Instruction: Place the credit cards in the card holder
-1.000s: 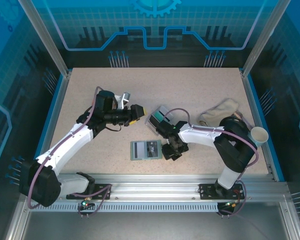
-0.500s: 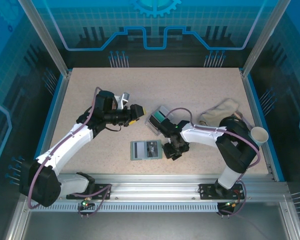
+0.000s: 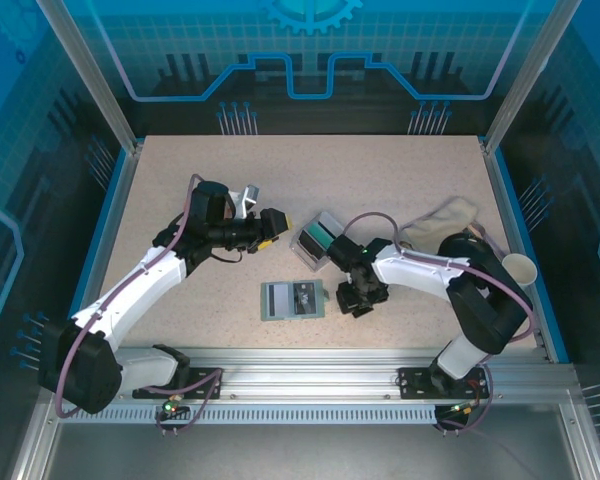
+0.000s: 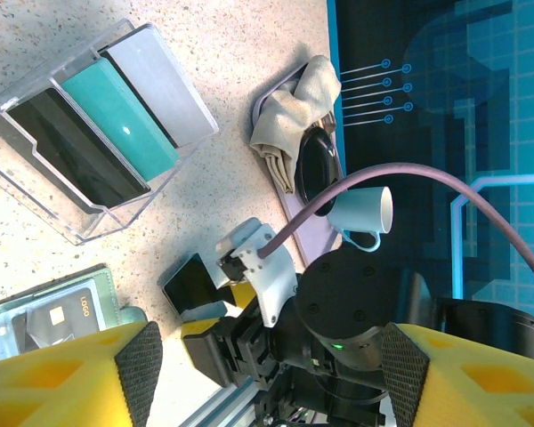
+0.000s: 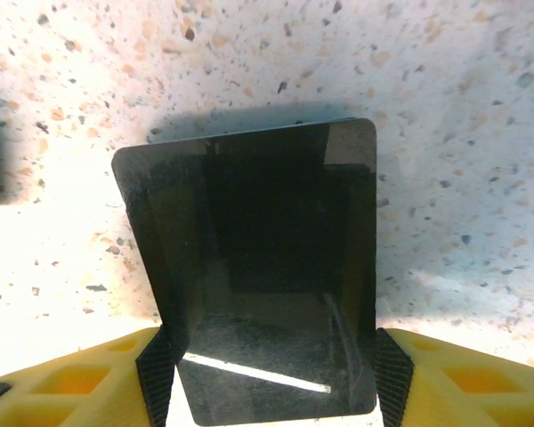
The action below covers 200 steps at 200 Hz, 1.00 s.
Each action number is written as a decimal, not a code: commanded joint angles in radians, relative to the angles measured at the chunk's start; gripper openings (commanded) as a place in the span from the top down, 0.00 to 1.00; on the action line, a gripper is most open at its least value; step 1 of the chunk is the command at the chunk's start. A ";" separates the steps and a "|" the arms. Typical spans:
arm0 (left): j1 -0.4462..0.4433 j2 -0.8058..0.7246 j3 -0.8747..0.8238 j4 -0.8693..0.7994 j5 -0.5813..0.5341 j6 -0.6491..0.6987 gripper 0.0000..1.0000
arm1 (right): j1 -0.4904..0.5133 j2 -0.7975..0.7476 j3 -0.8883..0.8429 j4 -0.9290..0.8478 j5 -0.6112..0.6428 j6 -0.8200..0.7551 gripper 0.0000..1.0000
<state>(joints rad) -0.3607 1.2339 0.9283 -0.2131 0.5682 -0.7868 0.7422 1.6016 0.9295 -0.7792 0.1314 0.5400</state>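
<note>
Right claw (image 3: 358, 298) low over desk (image 3: 400, 180), pinching dark card (image 5: 258, 267) by side edges; forearm stretched leftward. Card holder (image 3: 293, 299) open flat just beside. Left claw (image 3: 278, 228) spread, hovering near clear box (image 3: 315, 240). Since earlier: right claw shifted rightward off holder's edge; left arm unmoved.

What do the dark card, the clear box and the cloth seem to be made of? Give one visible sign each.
The dark card: probably glossy plastic; it mirrors a bright streak. The clear box: hard transparent plastic; the cards inside show through. The cloth: soft matte fabric; it lies crumpled in folds.
</note>
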 commanded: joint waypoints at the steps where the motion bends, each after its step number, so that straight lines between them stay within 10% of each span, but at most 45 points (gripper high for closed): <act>1: 0.008 -0.007 -0.005 -0.005 0.006 -0.011 0.30 | -0.019 -0.053 0.003 -0.037 0.002 0.017 0.38; 200: -0.021 0.335 0.061 0.170 0.150 -0.250 0.35 | -0.051 -0.103 0.265 0.040 -0.192 -0.159 0.38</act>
<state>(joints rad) -0.3717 1.5383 0.9363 -0.0967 0.6437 -0.9962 0.6994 1.4780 1.1561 -0.7479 -0.0246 0.4252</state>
